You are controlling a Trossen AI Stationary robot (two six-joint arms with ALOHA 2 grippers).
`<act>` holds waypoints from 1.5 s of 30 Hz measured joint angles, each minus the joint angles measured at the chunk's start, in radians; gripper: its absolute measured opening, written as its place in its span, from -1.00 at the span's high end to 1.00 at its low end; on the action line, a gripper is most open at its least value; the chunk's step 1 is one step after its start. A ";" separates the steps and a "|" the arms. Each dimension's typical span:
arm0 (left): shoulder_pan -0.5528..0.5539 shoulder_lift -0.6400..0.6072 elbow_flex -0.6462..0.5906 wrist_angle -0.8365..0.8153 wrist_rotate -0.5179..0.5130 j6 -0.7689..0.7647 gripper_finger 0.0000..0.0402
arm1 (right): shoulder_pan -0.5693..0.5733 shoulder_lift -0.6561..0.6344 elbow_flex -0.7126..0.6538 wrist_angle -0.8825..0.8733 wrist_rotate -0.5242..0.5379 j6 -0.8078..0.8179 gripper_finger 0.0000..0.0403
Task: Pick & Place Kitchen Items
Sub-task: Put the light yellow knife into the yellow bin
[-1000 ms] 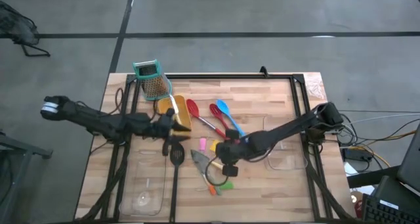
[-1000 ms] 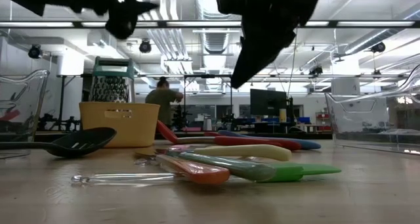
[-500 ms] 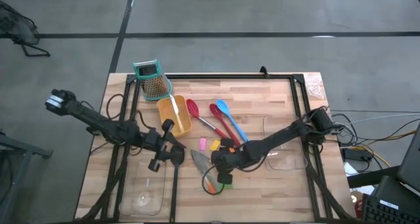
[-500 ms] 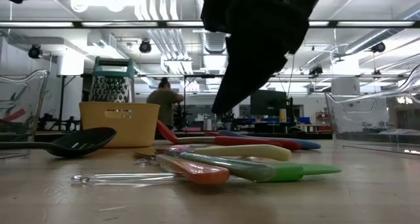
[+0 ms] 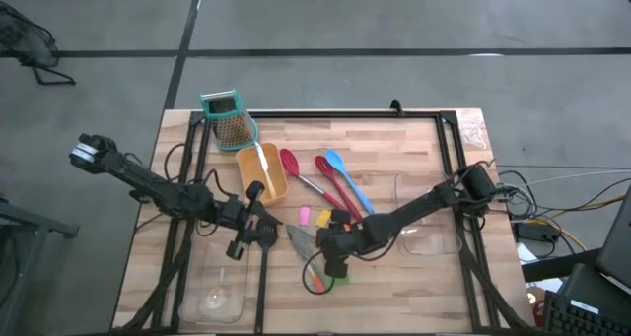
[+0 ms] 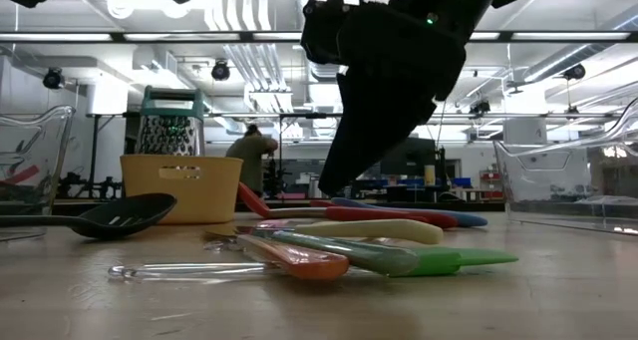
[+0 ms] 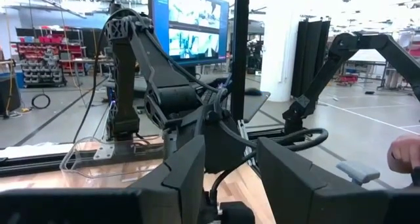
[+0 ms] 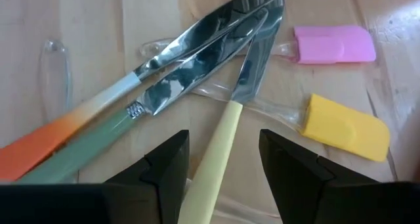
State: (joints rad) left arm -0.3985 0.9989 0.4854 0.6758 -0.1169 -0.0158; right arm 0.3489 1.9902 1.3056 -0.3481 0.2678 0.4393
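Right tool (image 8: 220, 161) fingers apart, empty, hovering right over cream-handled knife (image 8: 216, 145) in utensil pile on desk (image 5: 394, 149). Left tool (image 5: 248, 239) apart, empty, above black slotted spoon (image 6: 110, 215). Most utensils unplaced; one white-handled item in yellow tray (image 5: 276, 183).

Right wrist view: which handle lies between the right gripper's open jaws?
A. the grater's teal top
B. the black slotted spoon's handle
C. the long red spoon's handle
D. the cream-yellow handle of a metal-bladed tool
D: the cream-yellow handle runs down between the jaws of the right gripper, its metal blade pointing away from them.
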 joint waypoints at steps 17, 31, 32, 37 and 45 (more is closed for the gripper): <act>0.000 0.000 0.000 -0.003 0.000 0.000 0.27 | 0.000 0.024 -0.004 0.034 0.022 0.003 0.05; 0.000 0.000 0.000 -0.005 0.000 -0.004 0.27 | 0.000 0.024 -0.063 0.099 0.022 0.029 0.12; 0.000 0.000 0.000 -0.005 0.000 -0.004 0.27 | 0.000 0.024 -0.069 0.112 0.023 0.028 0.13; 0.000 0.000 0.000 -0.006 0.000 -0.005 0.27 | 0.000 0.024 -0.090 0.129 0.023 0.026 0.19; 0.000 0.000 0.000 -0.007 0.001 -0.005 0.27 | 0.000 0.024 -0.131 0.178 0.022 0.026 0.29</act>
State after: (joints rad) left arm -0.3985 0.9989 0.4854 0.6686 -0.1162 -0.0212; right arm 0.3492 2.0140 1.1746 -0.1696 0.2897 0.4652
